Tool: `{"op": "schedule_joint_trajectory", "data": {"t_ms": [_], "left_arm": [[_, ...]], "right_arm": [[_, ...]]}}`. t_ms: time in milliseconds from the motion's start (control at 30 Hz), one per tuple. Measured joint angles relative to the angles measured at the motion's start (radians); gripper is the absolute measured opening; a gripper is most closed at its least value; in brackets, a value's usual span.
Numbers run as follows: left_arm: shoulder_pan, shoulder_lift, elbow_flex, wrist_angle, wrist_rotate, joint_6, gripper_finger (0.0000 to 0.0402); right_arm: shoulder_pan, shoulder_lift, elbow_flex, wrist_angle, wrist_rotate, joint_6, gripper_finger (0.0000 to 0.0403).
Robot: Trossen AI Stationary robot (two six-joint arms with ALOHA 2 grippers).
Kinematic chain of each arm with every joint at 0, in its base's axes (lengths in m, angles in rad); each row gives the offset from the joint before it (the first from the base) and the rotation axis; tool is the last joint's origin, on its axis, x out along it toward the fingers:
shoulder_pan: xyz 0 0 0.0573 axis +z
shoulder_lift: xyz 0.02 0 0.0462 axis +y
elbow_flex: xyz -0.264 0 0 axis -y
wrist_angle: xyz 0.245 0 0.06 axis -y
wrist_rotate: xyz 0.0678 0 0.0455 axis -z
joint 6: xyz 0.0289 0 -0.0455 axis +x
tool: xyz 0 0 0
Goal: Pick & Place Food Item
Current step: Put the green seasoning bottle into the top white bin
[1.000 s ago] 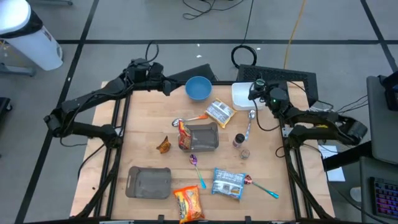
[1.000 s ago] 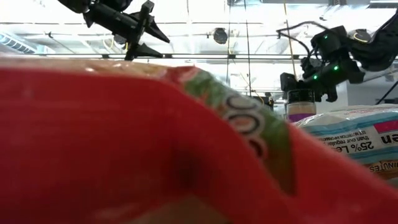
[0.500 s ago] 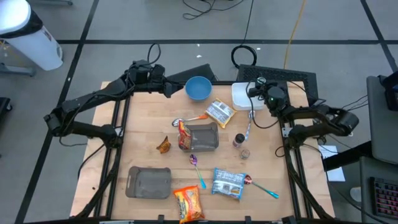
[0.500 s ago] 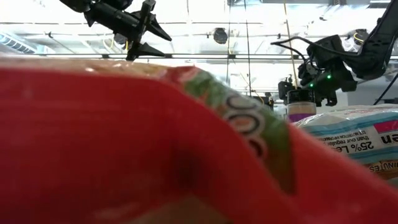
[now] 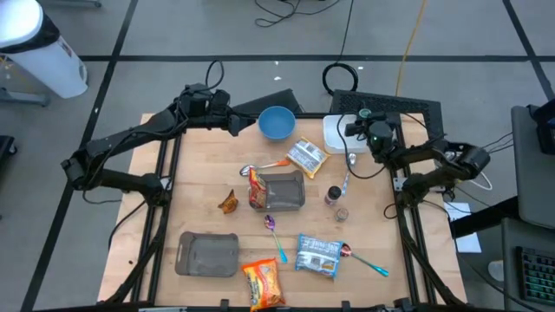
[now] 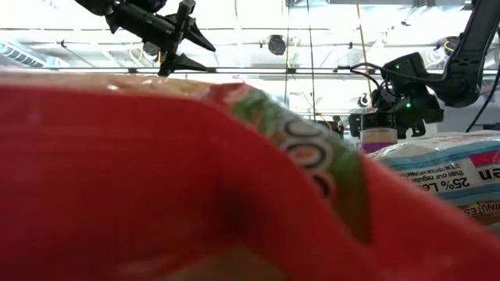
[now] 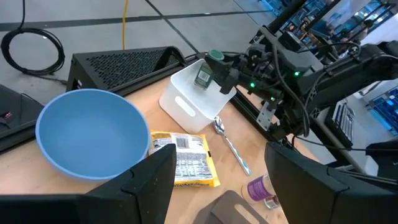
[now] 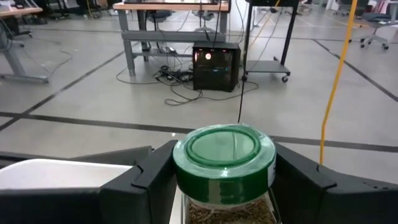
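Only one spot gives you print you can actually read: the blue-and-white packet (image 6: 449, 176) at the right edge of the low view. You've got "25% LE" in dark letters across its white band, and under it part of a word ending "...INUTES". The red wrapper (image 6: 180, 179) filling most of that view shows dark curved marks you can't make out as letters. From above, the packets' printing is too small for you to read. The green-lidded jar (image 8: 224, 165) shows you no legible label.
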State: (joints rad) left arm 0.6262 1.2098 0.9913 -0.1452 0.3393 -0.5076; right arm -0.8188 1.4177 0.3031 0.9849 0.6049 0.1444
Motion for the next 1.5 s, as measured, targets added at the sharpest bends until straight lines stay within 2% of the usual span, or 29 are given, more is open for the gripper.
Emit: {"op": "schedule_joint_trajectory", "data": {"t_ms": [400,833,967,1333,1500], "left_arm": [[0.0,0.0,0.0,0.0,0.0,-0.012,0.0251],[0.0,0.0,0.0,0.0,-0.001,-0.018,0.025],[0.0,0.0,0.0,0.0,-0.001,-0.019,0.025],[0.0,0.0,0.0,0.0,-0.001,-0.022,0.025],[0.0,0.0,0.0,0.0,-0.001,-0.026,0.0251]], "right_arm": [[0.0,0.103,0.0,0.104,-0.002,0.0,0.0197],[-0.049,0.103,0.0,0.107,-0.01,0.0,0.0197],[-0.068,0.103,0.0,0.11,-0.06,0.0,0.0197],[-0.071,0.103,0.0,0.101,-0.058,0.0,0.0198],[-0.071,0.103,0.0,0.101,-0.058,0.0,0.0216]]}}
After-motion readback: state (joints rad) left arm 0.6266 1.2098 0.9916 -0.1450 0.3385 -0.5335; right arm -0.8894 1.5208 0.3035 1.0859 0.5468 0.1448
